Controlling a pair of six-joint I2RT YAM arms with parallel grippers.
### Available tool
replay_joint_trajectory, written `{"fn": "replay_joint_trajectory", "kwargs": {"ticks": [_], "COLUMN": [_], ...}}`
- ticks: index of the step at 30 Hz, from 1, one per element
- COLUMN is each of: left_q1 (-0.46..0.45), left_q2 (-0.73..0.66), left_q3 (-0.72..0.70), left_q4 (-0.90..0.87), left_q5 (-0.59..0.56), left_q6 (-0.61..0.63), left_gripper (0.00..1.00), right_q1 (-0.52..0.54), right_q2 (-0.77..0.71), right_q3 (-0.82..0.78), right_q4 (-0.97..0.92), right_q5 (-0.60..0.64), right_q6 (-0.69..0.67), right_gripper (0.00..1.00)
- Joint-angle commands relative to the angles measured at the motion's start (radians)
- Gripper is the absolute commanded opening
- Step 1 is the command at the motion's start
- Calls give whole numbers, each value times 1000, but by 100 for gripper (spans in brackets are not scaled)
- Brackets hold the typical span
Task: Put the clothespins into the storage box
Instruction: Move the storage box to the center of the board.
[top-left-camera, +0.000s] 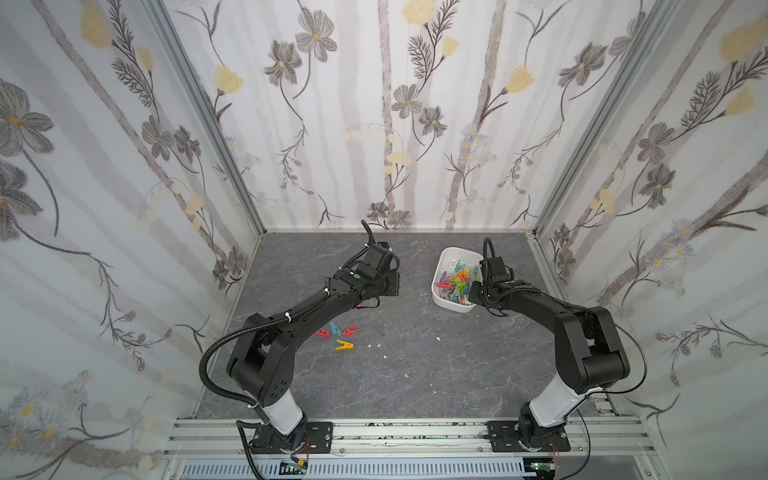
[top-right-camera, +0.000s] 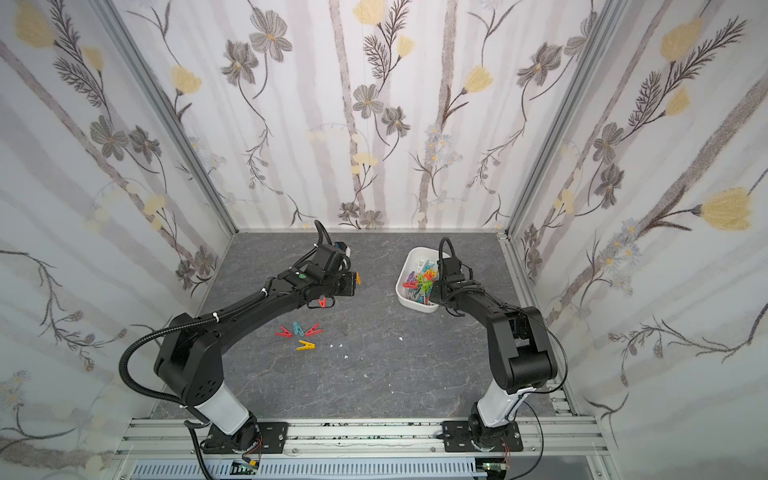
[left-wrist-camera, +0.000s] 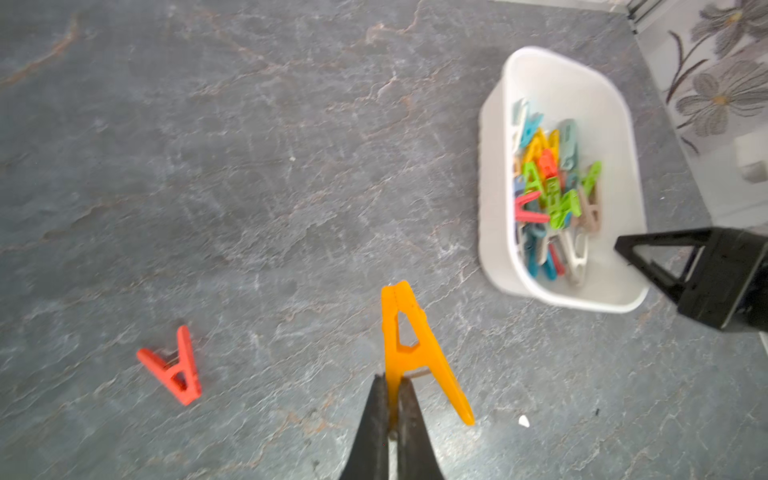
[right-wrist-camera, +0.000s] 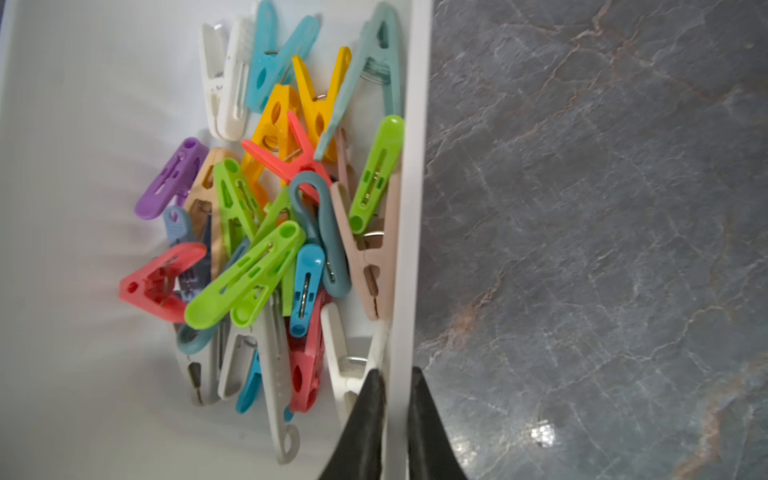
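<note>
Clenching an orange clothespin (left-wrist-camera: 409, 361), your left claw (left-wrist-camera: 392, 380) has the storage box (top-left-camera: 452, 253) at 3 o'clock, long axis 12-to-6; right claw (right-wrist-camera: 395, 372) pinches its 4 o'clock rim.

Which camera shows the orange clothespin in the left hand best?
The left wrist view: the orange clothespin fills the foreground, one leg pinched in the left hand. A top view shows only an orange tip past the arm; the right wrist view misses it.
</note>
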Motion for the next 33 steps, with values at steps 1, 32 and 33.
{"fn": "replay_joint_trajectory", "kwargs": {"ticks": [1,32,33], "left_q1": [-29,231,250], "left_q2": [48,-175,-174], "left_q3": [64,-372,-386], "left_q4": [31,81,94], "left_q5": [23,-30,-26], "left_q6": [-1,-82,-83], "left_gripper": [0,47,50], "right_q1": [70,498,523], "right_q2": [-19,-277,-262], "right_q3": [-31,14,31], "right_q4": [-1,-77,-74], "right_q5": [-3,170,158], "right_q6": [6,-51,-57], "right_gripper": [13,50,50]}}
